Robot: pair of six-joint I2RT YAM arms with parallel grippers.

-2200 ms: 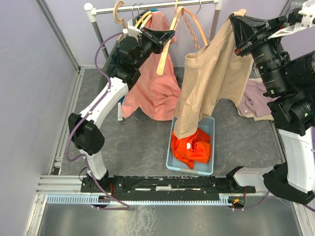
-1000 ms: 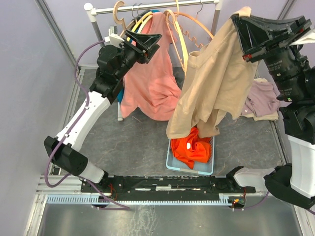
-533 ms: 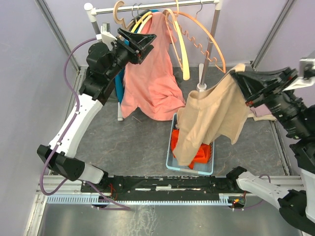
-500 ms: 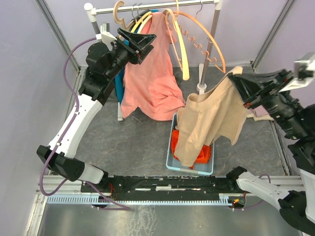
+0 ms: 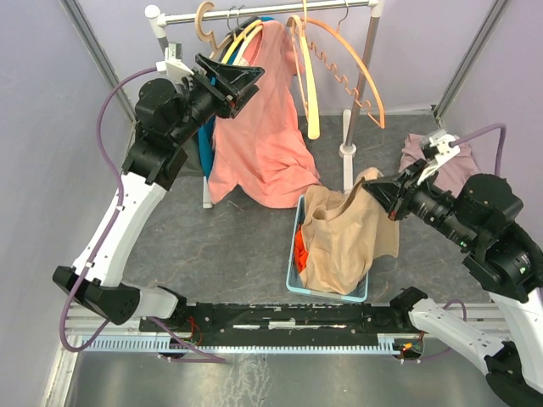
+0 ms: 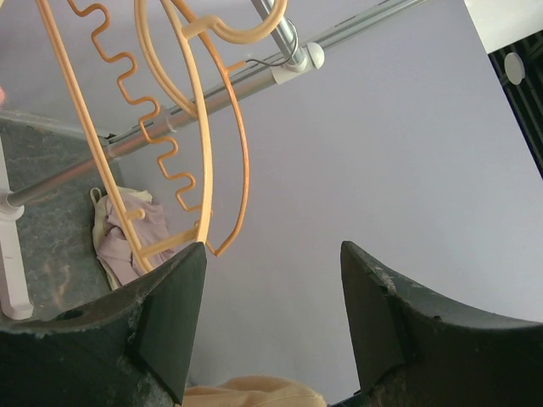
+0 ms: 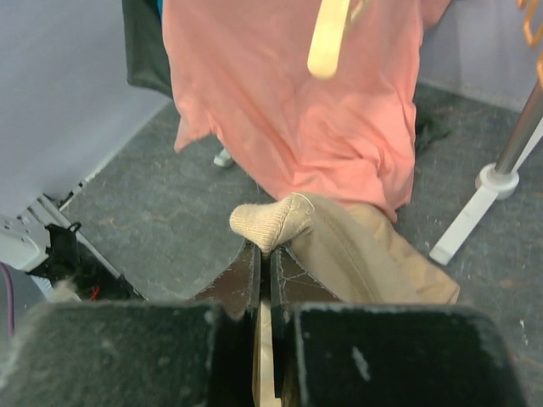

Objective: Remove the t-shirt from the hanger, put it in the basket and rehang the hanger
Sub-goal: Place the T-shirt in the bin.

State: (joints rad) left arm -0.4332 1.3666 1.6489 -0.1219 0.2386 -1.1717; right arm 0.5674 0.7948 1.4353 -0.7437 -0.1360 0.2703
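We see the right end effector (image 7: 265,254) clamped on the beige t-shirt (image 5: 339,242), which is draped over the blue basket (image 5: 292,275), off the orange hanger (image 5: 366,80). The left end effector (image 6: 273,254) stands apart, empty. The basket's inside is mostly hidden.

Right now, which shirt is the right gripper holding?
The tan t-shirt, pinched in the right gripper and slumped over the basket. The salmon one hangs from the rail, the orange one lies in the basket, the lilac one on the floor.

t-shirt (image 5: 344,242) – tan | hung shirt (image 5: 259,127) – salmon | hanger (image 5: 363,66) orange | basket (image 5: 331,296) pale blue | heap (image 5: 465,172) perhaps lilac
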